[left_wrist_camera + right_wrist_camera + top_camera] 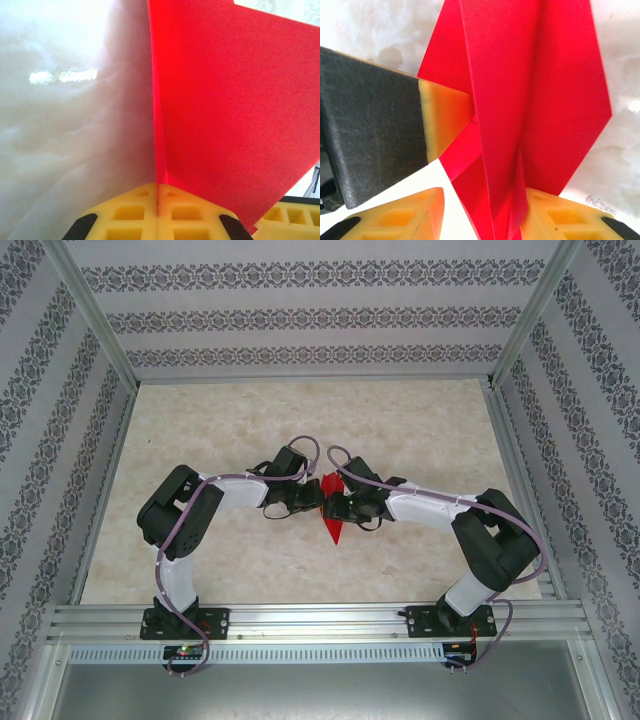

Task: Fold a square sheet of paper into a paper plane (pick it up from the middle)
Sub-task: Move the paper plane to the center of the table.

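Top view: high, rear, looking down on table [300,410]. Wrist views: very close, sharing paper plane [225,125].

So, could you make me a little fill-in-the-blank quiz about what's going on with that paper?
1. The paper held between the two arms is coloured ___.
2. The left claw is ___ on the paper's crease.
3. The right claw stands ___, with a gap between one yellow finger and the paper.
Missing words: red; shut; open.

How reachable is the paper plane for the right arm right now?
Probably yes: the paper plane sits between the open right fingers; the left fingers pinch it from one side, not blocking.
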{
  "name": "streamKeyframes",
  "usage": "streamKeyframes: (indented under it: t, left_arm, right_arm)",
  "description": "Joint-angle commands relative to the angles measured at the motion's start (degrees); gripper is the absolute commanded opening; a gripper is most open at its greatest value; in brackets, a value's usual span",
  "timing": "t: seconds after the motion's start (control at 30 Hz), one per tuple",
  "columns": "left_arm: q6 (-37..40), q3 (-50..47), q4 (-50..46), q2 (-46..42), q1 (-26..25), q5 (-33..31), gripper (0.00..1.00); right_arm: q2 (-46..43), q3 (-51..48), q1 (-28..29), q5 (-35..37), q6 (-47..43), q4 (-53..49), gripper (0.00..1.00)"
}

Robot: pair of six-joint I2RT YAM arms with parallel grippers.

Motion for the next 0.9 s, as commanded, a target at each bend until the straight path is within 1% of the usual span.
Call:
streamKeyframes:
  t: [0.0,0.27,0.43,0.5,0.6,0.7,0.73,0.8,0.87]
  left_arm:
    - [-0.7,0.0,2.7,-0.4,0.9,1.0,0.00]
    - [-1.0,-0.1,3.2,-0.4,1.0,2.1,0.00]
    - [-1.1,-0.2,3.4,-0.5,0.9,2.3,0.00]
    - [-1.1,-0.2,3.3,-0.5,1.0,2.3,0.00]
    - [-1.2,0.0,2.8,-0.7,0.9,2.3,0.00]
    - [-1.0,0.6,1.7,-1.5,1.1,2.1,0.07]
    - [-0.9,0.9,0.8,-2.0,1.3,1.8,0.11]
    - [-0.7,1.3,-1.3,-3.2,1.9,0.5,0.25]
    - [-0.7,1.1,-3.6,-5.2,2.8,-1.9,0.39]
  right_arm:
    - [-1.6,-0.5,1.1,0.3,1.3,-0.1,0.42]
    - [1.5,1.1,1.8,2.1,0.6,-1.3,0.39]
    - [2.5,2.1,1.9,3.5,0.1,-1.9,0.36]
    - [3.0,2.6,1.9,4.0,-0.4,-2.0,0.32]
    - [3.3,3.0,2.0,5.4,-0.8,-2.8,0.24]
    - [2.9,3.5,1.9,6.8,-1.1,-4.0,0.14]
    - [2.7,3.6,1.9,7.5,-1.2,-4.6,0.12]
    - [2.1,4.2,1.9,9.0,-1.7,-6.5,0.08]
    - [1.3,4.8,2.0,10.6,-2.7,-9.4,0.07]
